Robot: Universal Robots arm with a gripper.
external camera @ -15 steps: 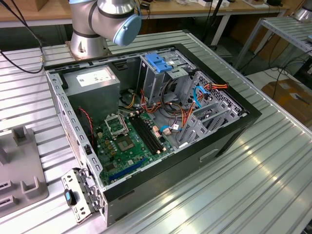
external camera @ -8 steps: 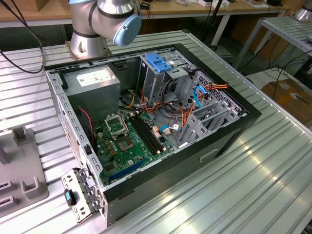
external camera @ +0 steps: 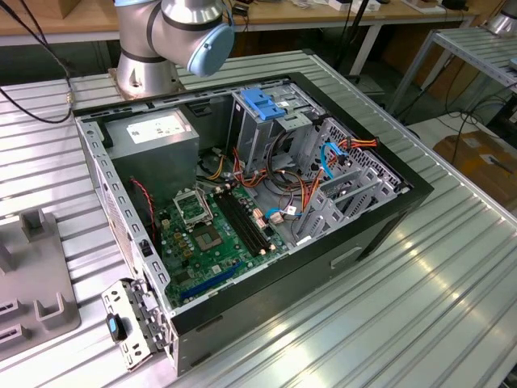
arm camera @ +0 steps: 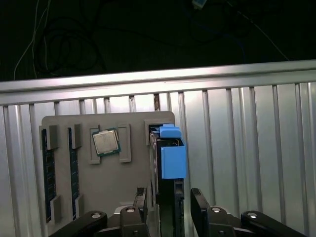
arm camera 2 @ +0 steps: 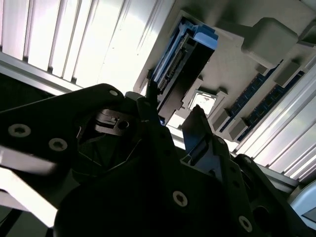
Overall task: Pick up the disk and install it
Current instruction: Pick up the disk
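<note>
Across the near part of the exterior view runs a ribbed metal surface (external camera: 420,307) carrying an open computer case (external camera: 242,194). Farther back stand the arm's base (external camera: 149,69) and wooden workbenches (external camera: 307,14). In the first wrist view, the disk (arm camera: 173,160) stands on edge in a grey tray (arm camera: 113,187), between the fingers (arm camera: 198,205). They are spread wide, one on each side, not closed on it.

open computer case (external camera: 323,267) on slatted table (external camera: 452,307) | arm (external camera: 190,28) beside case | grey tray (external camera: 24,275) nearby
</note>
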